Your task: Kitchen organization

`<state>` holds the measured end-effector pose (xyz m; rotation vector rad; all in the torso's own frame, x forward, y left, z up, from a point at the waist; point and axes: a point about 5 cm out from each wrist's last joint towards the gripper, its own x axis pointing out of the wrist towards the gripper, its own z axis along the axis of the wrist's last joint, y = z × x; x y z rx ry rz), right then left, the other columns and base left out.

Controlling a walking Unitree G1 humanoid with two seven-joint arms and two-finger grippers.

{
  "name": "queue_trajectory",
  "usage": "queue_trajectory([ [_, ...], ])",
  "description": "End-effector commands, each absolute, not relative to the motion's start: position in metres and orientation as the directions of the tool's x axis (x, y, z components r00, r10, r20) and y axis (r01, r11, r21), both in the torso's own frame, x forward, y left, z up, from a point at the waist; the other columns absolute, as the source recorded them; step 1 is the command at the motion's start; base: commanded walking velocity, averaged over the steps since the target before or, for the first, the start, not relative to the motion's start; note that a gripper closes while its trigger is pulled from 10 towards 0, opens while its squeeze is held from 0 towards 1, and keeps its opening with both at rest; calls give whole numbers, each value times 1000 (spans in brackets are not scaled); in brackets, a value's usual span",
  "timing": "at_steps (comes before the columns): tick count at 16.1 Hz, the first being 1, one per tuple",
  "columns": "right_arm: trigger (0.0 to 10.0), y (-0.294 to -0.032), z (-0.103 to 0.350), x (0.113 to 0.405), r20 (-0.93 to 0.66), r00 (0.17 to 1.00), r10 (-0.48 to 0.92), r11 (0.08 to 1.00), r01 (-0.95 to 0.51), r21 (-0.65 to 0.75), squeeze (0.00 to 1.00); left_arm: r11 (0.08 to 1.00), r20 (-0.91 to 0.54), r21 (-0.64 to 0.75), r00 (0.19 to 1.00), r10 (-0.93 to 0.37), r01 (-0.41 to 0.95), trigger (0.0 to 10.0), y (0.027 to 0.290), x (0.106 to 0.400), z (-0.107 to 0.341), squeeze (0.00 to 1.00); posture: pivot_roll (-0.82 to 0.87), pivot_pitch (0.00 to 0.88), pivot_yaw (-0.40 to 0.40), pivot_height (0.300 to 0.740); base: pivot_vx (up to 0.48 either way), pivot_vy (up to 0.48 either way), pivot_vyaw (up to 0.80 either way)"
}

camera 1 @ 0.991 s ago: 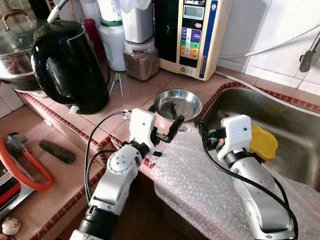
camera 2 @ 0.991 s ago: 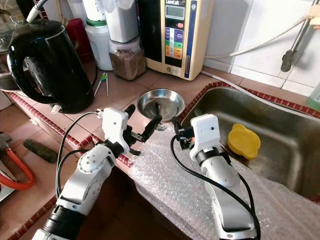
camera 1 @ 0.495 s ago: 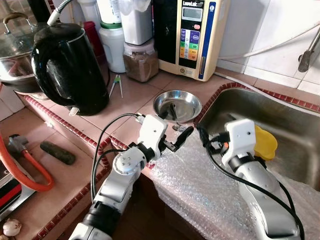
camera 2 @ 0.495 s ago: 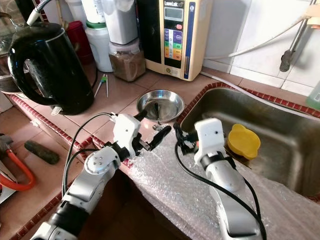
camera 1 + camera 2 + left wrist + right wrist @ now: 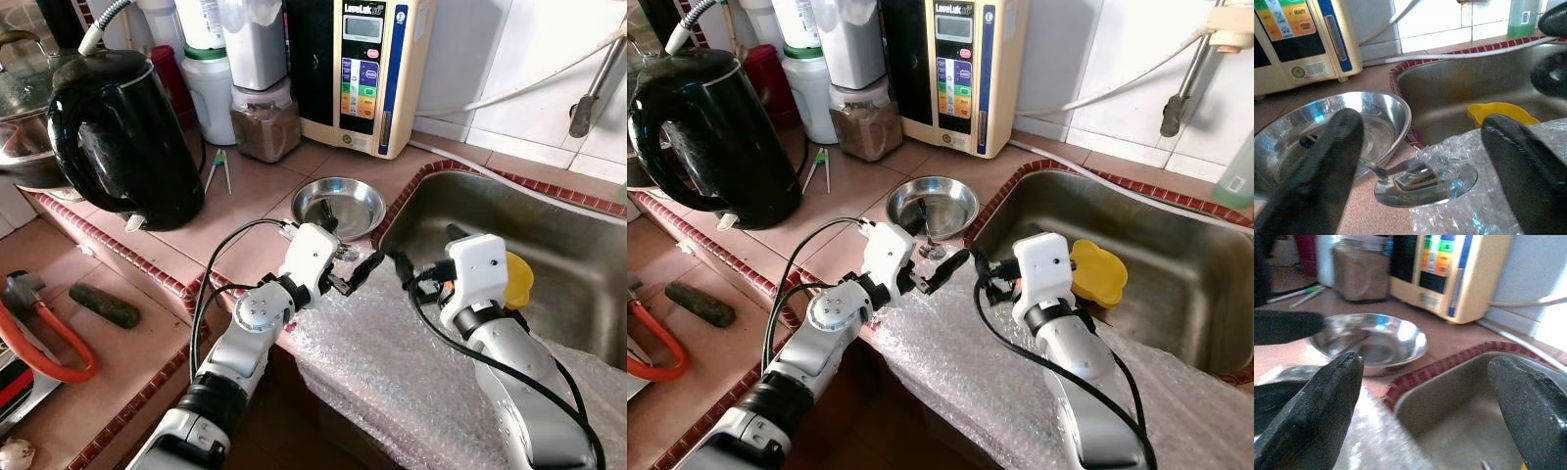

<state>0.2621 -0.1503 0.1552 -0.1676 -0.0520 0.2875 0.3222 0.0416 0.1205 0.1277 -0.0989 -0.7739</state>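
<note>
Where the terracotta-tiled counter (image 5: 265, 211) meets the stainless steel sink basin (image 5: 578, 259), a sheet of clear bubble wrap (image 5: 392, 362) drapes over the front edge. Item: shallow round stainless steel bowl (image 5: 339, 203), upright on the counter just beside the sink's red-tiled rim. Item: small polished steel spoon (image 5: 1422, 185), propped across the front rim of the steel bowl, its bowl end touching the edge of the bubble wrap, its handle leading over the rim into the steel bowl. Left claw (image 5: 351, 275): fingers spread wide, holding nothing, poised low over the spoon, which lies between the two fingertips in the left wrist view. Right claw (image 5: 423, 262): fingers likewise spread wide and empty, at the near corner of the sink, just beside the left claw and pointing toward the steel bowl. Item: yellow plastic lobed dish (image 5: 1097, 273), inside the sink, partly behind the right wrist. Rear of counter: glossy black electric kettle (image 5: 122, 142); cream-coloured water ioniser unit with coloured buttons (image 5: 358, 69); clear jar of brown powder (image 5: 264, 122); white plastic canister (image 5: 210, 83). Lower tiled ledge at the robot's left: dark green oblong object (image 5: 103, 305) and orange hose (image 5: 59, 357).
</note>
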Motion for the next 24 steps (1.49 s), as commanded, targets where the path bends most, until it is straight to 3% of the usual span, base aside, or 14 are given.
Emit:
queue_trajectory([
  [1, 10000, -144, 163, 258, 55, 937, 346, 928, -333, -164, 1000, 701, 59, 171, 703, -709, 693, 2863, 43, 326, 126, 0, -256, 7, 84, 740, 0, 0, 0],
  [2, 10000, -139, 168, 253, 52, 901, 431, 896, -420, -143, 686, 694, 57, 177, 697, -715, 697, 863, 44, 327, 125, 0, -256, 8, 87, 740, 0, 0, 0],
  [3, 10000, -139, 169, 251, 50, 888, 457, 884, -447, -136, 518, 690, 56, 174, 693, -719, 702, 78, 45, 326, 124, 0, -256, 8, 88, 740, 0, 0, 0],
  [4, 10000, -139, 170, 250, 43, 878, 476, 874, -468, -132, 482, 689, 55, 173, 692, -720, 703, 0, 45, 326, 123, 0, -255, 8, 88, 740, 0, 0, 0],
  [14, 10000, -134, 160, 234, -90, 751, 654, 746, -660, -92, 337, 702, 49, 175, 706, -707, 690, 0, 58, 330, 120, 0, -252, 7, 87, 740, 0, 0, 0],
  [20, 10000, -139, 157, 235, -115, 755, 646, 747, -656, -110, 212, 714, 53, 178, 718, -694, 677, 0, 66, 331, 121, 0, -233, 9, 83, 740, 0, 0, 0],
  [24, 10000, -138, 155, 236, -123, 758, 641, 748, -652, -123, 200, 735, 71, 184, 737, -672, 652, 0, 72, 334, 125, 0, -229, 9, 83, 740, 0, 0, 0],
])
